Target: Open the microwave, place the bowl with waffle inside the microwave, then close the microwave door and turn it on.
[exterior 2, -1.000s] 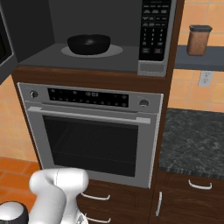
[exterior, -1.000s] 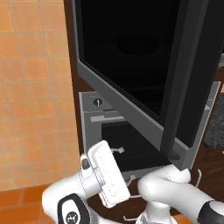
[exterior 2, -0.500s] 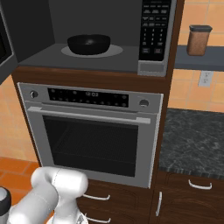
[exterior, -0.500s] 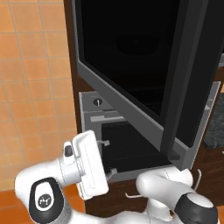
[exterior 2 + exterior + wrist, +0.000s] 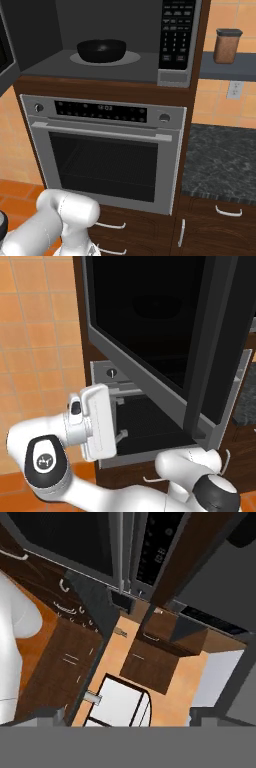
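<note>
The large built-in microwave [image 5: 115, 45] with its grey frame stands open above the silver oven [image 5: 105, 150], its grey cavity exposed. Inside it, on the pale round turntable plate [image 5: 131, 58], sits the small round dark grey bowl [image 5: 101, 50]; the waffle in it cannot be made out. The microwave's black keypad panel [image 5: 176, 35] runs down the right side of the cavity. The wide black glass microwave door [image 5: 150, 341], edged in grey, is swung out to the left of the cavity, and its long dark vertical bar handle [image 5: 207, 346] stands at its free edge. The silver oven has a digital display strip [image 5: 102, 110] between two knobs and a dark window door. A brown lidded canister [image 5: 227, 46] rests on a grey shelf to the right of the microwave. The gripper [image 5: 127, 714] hangs well below and apart from the microwave with its two dark fingertips [image 5: 50, 714] spread wide, holding nothing.
</note>
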